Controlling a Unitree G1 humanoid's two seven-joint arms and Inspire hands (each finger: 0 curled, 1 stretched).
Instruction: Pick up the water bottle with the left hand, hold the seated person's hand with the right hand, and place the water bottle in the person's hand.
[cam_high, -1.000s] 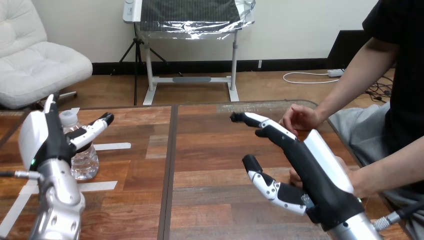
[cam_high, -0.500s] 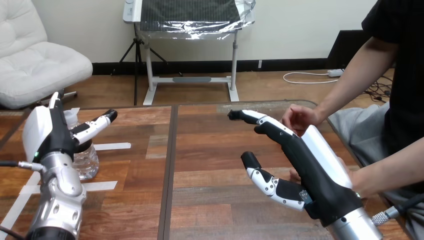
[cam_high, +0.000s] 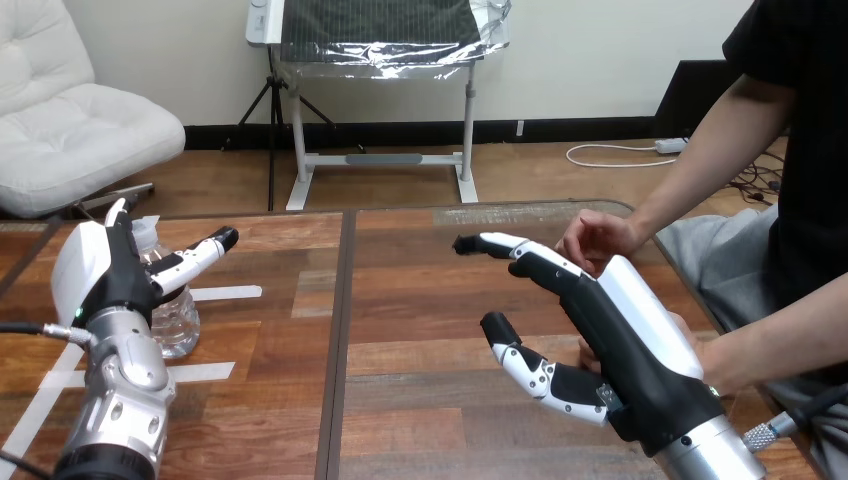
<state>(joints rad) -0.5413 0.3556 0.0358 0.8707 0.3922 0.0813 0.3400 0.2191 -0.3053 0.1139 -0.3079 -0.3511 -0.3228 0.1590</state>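
I am squaring the open left hand (cam_high: 100, 268) to the water bottle (cam_high: 180, 322) before curling; right hand (cam_high: 612, 322), fingers straight, is hovering near the person's hand (cam_high: 600, 238).

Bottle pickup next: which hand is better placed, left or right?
Left. The left hand is open right beside the water bottle, not yet closed on it. The right hand, also open, is across the table by the person's farther hand.

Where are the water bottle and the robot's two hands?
water bottle (cam_high: 180, 322): head view, clear lower body.
left hand (cam_high: 85, 270): head view, white back shell.
right hand (cam_high: 607, 325): head view, black palm.
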